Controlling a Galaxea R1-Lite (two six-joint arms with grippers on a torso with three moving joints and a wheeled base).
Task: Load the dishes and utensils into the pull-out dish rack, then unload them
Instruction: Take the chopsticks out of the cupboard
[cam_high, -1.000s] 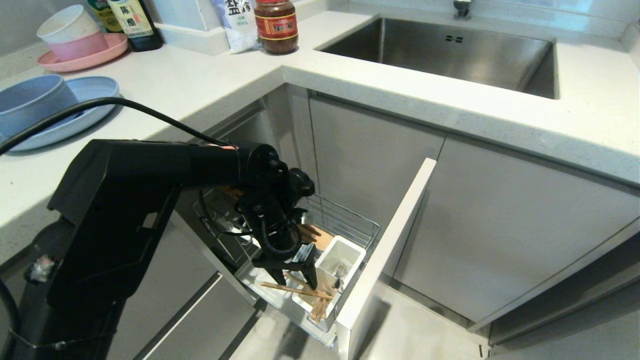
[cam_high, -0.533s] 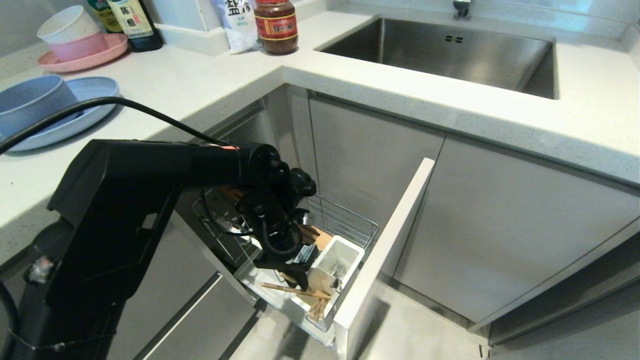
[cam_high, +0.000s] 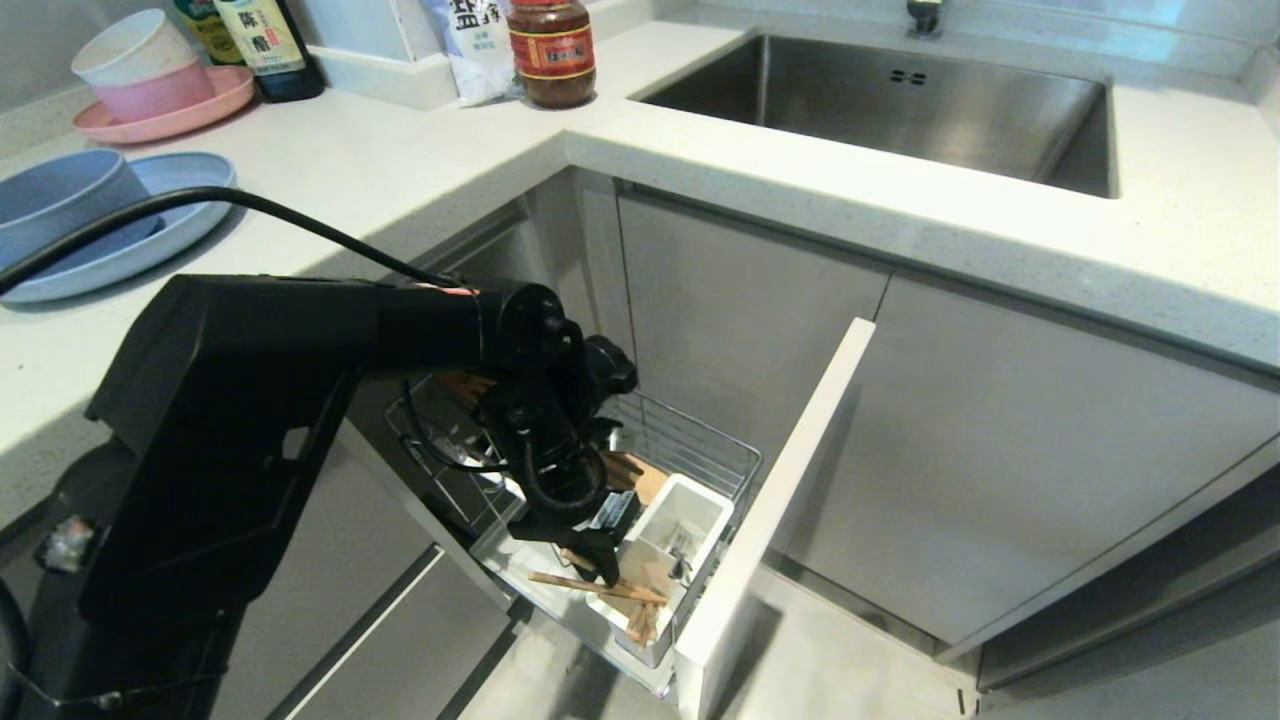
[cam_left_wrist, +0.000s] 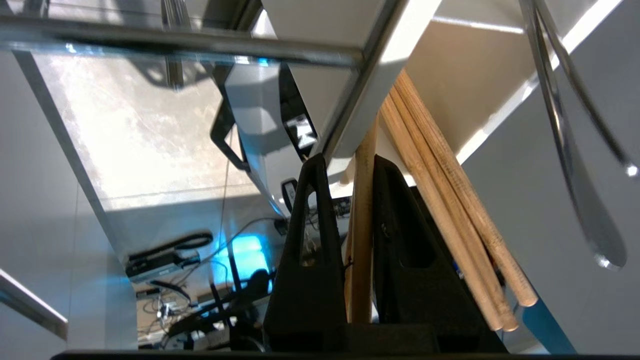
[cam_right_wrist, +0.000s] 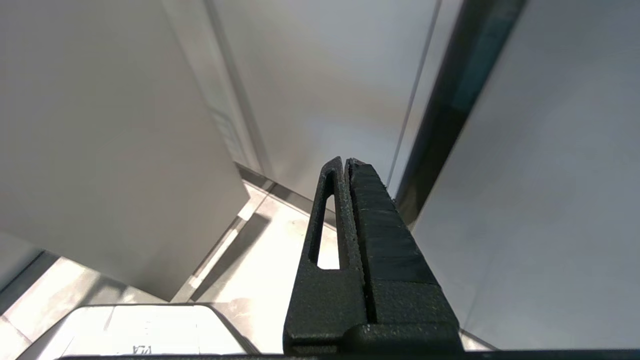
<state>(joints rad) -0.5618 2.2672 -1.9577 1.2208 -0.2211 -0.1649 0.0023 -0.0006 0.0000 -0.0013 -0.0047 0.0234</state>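
Two dishes sit at the upper left of the head view, the blue-grey bowl (cam_high: 50, 200) resting on the light-blue plate (cam_high: 165, 215) on the surface (cam_high: 380, 170), both out of the pull-out dish rack (cam_high: 690, 445), so unloading appears to be under way. At lower centre the left gripper (cam_high: 598, 562) reaches down into the rack beside the white utensil cup (cam_high: 690, 505), its jaws drawn narrow and clamped on one chopstick (cam_left_wrist: 362, 235). More chopsticks (cam_left_wrist: 450, 215) lean just beside it against the cup's edge, and a metal utensil handle (cam_left_wrist: 575, 165) hangs at the right of the left wrist view; fork or spoon, I cannot tell. To do this step well, I would lift straight up along the stick's length, slowly, keeping clear of the cup rim and the wire so the neighbouring sticks are not dragged out or tipped. The right gripper (cam_right_wrist: 347, 165), parked near the cabinet panels, has its jaws pressed together on nothing.
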